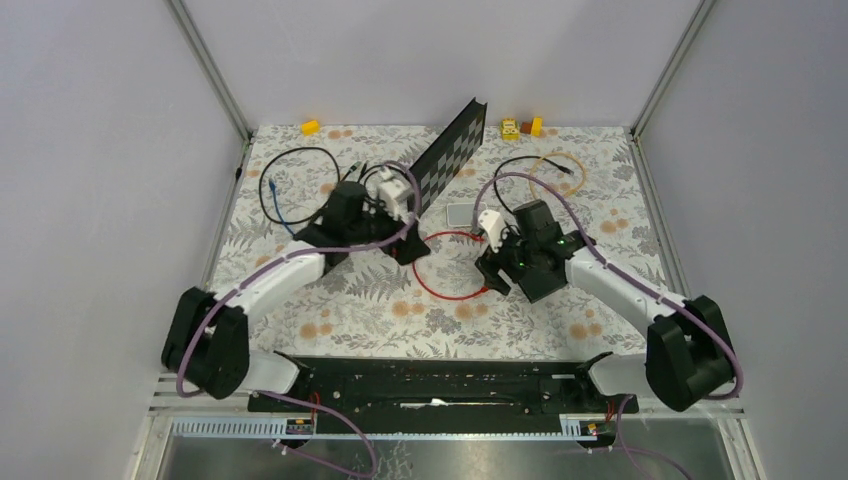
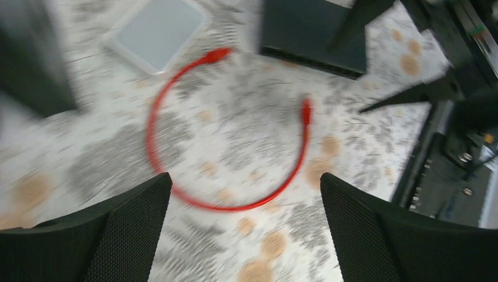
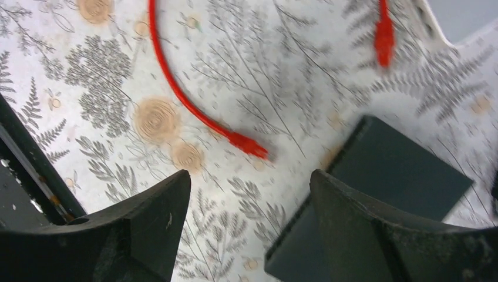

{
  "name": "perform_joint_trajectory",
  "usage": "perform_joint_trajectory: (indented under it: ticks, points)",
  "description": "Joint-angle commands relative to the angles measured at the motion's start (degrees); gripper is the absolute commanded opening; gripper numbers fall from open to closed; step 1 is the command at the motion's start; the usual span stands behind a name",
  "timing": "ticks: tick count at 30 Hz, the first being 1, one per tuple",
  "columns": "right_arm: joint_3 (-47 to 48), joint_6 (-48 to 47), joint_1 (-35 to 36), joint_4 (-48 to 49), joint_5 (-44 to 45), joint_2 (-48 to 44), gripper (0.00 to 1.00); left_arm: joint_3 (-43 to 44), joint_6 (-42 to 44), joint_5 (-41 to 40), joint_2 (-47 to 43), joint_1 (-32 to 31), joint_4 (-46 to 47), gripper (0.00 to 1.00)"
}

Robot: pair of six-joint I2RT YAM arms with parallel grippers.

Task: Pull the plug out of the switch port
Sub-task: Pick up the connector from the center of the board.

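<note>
- The switch [image 3: 390,176] lies flat on the table [image 3: 264,76], just beside the right finger of the right gripper [image 3: 251,176]. One corner points away from the jaws. The sockets do not show, so I cannot tell its long axis.
- Both pairs of jaws stand wide apart and hold nothing. The left gripper [image 2: 244,182] hangs over the red cable [image 2: 229,207].
- The wrist views show both plugs [image 2: 305,111] lying free on the table, apart from the switch. In the top view the right arm covers most of the switch.
- A grey pad [image 2: 158,32] lies beyond the cable loop, and a checkered board [image 1: 455,150] stands further behind.
</note>
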Motion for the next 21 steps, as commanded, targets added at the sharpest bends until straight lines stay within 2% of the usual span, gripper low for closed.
perform_joint_trajectory:
  ticks: [1,6,13,21]
  points:
    - [2.3,4.7,7.6,6.6,2.6,4.4,0.80,-2.2,5.6,1.8,-7.9,11.6,-5.0,0.99]
    - [6.5,6.7,17.7,9.3,9.8,12.4,0.78,-1.7,7.8,3.5,-12.8,23.5,-10.0,0.99]
    - [15.3,10.1,23.8,10.1,13.0,23.8,0.71,-1.0,2.8,6.8,-13.9,34.4,-9.8,0.99]
    - [19.7,11.2,28.0,9.9,18.2,30.8,0.68,-0.4,-0.7,10.1,-11.4,41.1,-8.9,0.99]
